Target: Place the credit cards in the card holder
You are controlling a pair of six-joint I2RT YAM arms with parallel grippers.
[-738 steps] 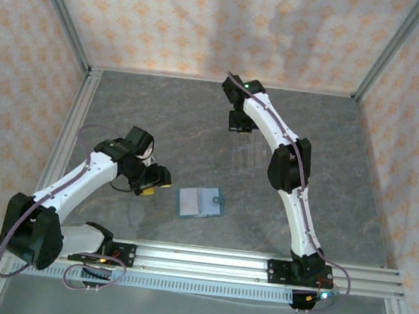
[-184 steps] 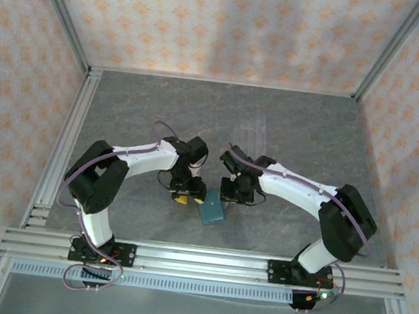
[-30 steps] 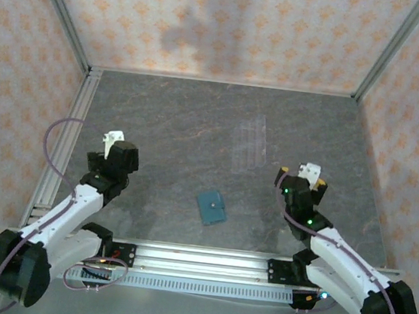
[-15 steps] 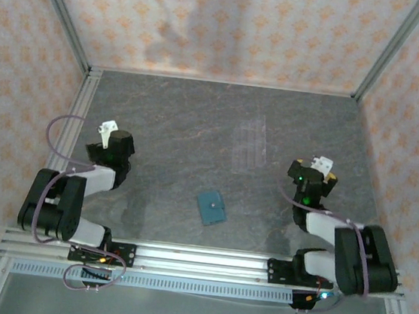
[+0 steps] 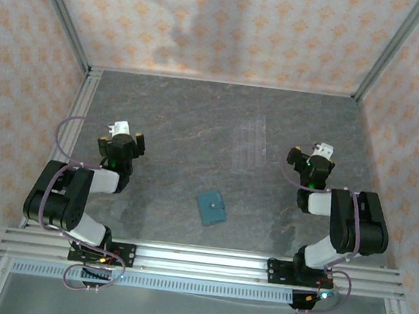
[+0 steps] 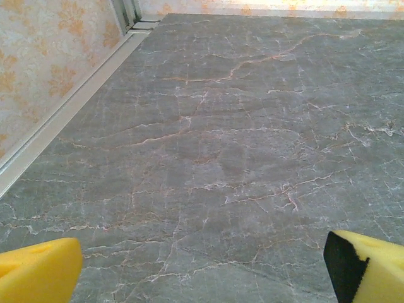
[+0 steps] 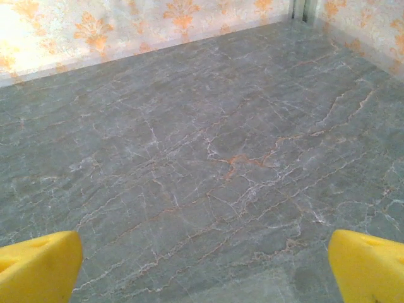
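Here, the teal card holder [image 5: 211,207] lies folded shut on the grey marble surface [image 5: 184,116], in the lower middle of the top view. It is between the left arm [image 5: 101,180] and the right arm [image 5: 322,202], well apart from both. A clear slotted stand [image 5: 250,142] sits above it, right of centre. The left claw [image 6: 202,274] and the right claw [image 7: 202,268] have their yellow fingers [image 6: 38,271] spread wide, with bare marble between them.
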